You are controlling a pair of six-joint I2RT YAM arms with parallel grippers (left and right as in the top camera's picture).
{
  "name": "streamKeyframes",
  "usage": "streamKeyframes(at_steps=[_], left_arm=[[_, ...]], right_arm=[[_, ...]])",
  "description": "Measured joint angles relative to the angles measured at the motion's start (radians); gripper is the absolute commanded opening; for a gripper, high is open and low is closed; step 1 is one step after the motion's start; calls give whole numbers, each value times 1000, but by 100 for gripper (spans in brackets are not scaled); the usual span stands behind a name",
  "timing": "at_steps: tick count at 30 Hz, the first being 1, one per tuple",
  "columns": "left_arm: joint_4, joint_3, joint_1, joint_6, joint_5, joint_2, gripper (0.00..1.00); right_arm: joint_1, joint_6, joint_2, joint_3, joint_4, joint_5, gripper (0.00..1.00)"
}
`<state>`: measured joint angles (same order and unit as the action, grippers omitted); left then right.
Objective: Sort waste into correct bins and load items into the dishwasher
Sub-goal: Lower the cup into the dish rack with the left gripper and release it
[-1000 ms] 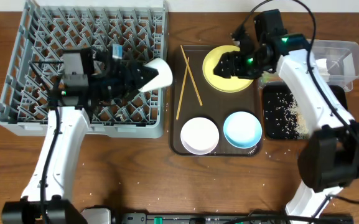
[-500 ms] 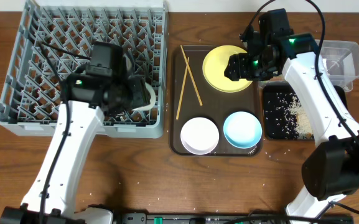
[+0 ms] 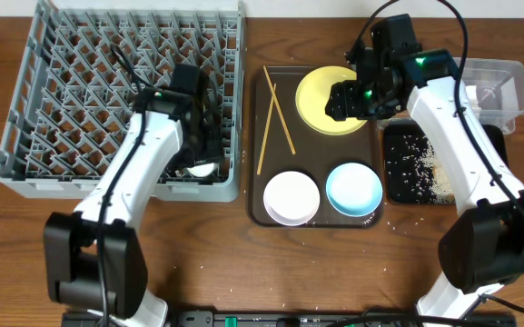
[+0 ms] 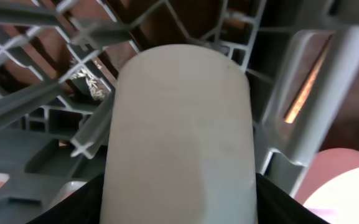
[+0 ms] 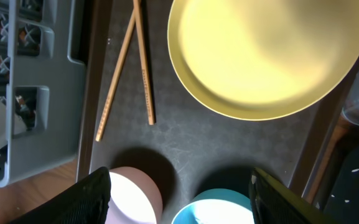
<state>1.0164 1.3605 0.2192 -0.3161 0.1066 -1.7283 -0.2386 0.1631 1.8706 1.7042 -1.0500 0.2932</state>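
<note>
Cup (image 4: 179,137) in rack (image 3: 80,91), left fingers (image 4: 79,208) clamped on it; right fingers (image 5: 95,196) spread, empty. Plate (image 3: 330,100), white bowl (image 3: 291,197), blue bowl (image 3: 353,189), chopsticks (image 3: 280,111) beside rack, unloaded.

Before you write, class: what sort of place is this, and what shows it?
Most likely a robot lab's mock dish-clearing station: a grey dish rack and a brown tray holding a yellow plate and chopsticks sit on a wooden table, tended by a left robot arm and a right robot arm.
</note>
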Motion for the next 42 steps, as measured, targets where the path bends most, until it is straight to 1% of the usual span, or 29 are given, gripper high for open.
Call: streamKeyframes(at_steps=[4,6,11,16,20,21,22,27,30,32,35,42], left_arm=[[16,0,9,5,17,-31,88],[-3,1,8,1,10,-52,92],[5,6,6,1,12,-71,93],[21,68,5,0,2,-40,93],[17,129,5,0,-6,73,94],[23,148,5,0,-9,163,94],[32,156,5,0,-16,210,94],[137,166,5,0,-119,436,94],[208,167,5,0,-190,528,94],[243,167,5,-1,-234,574,94],[250,167,5,-1,-262,603,94],[261,143,4,-14,-288,605,94]], right_arm=[[-1,0,0,0,-1,-3,69],[-1,0,0,0,-1,-6,69],[-1,0,0,0,-2,-10,69],[-1,0,0,0,-2,-11,69],[-1,0,0,0,-2,-13,69],[-1,0,0,0,-2,-13,68],[-1,0,0,0,-5,-13,69],[-1,0,0,0,-8,-14,69],[-1,0,0,0,-9,-14,69],[-2,0,0,0,-8,-14,69],[-10,0,0,0,-8,-14,69],[-42,-6,0,0,-9,-19,69]])
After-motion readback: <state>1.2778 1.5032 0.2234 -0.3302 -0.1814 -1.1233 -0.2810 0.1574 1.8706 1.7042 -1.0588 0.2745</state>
